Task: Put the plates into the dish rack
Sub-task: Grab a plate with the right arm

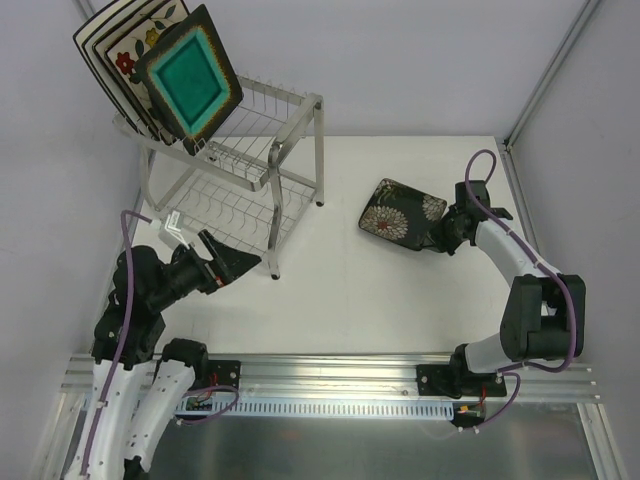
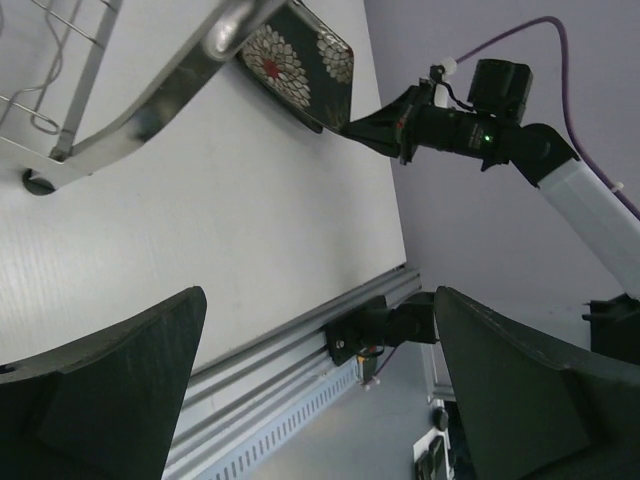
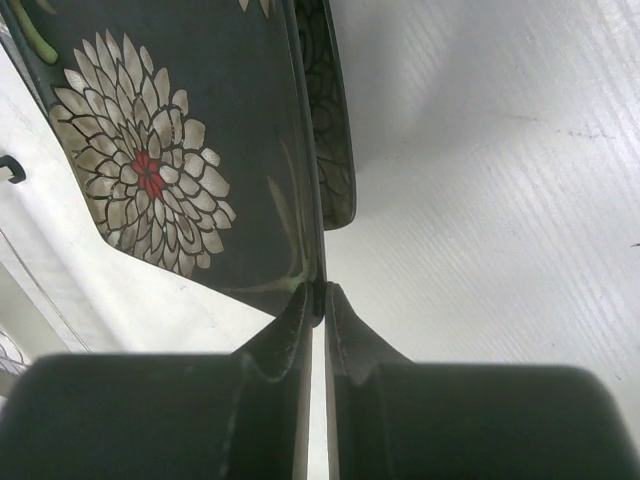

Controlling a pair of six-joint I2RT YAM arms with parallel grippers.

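My right end effector (image 3: 318, 300) is shut tight on the rim of the dark plate with white blooms (image 1: 400, 212), pinching its near-right edge. The plate sits tilted toward the far right part of the tabletop (image 1: 350, 300), well away from the right edge. From the top view I cannot tell whether its lower far-left edge rests on the surface.

My left end effector (image 1: 240, 264) is spread wide and holds nothing. It hangs near the left edge, with its tips just beside the near-right leg of the dish rack (image 1: 290, 110).

The rack stands in the far left corner. A broad bare stretch of tabletop runs between it and the held plate, and on down to the near edge.

On the rack's top tier, at its left end, the teal-centred plate (image 1: 188, 75) stands on edge and leans back against the flowered cream plate (image 1: 128, 58). More plates stand behind those two. The picture's top edge cuts them off and they overlap, so I cannot count them surely.

In the right wrist view the plate fills the upper left, and its far corners run out of frame.
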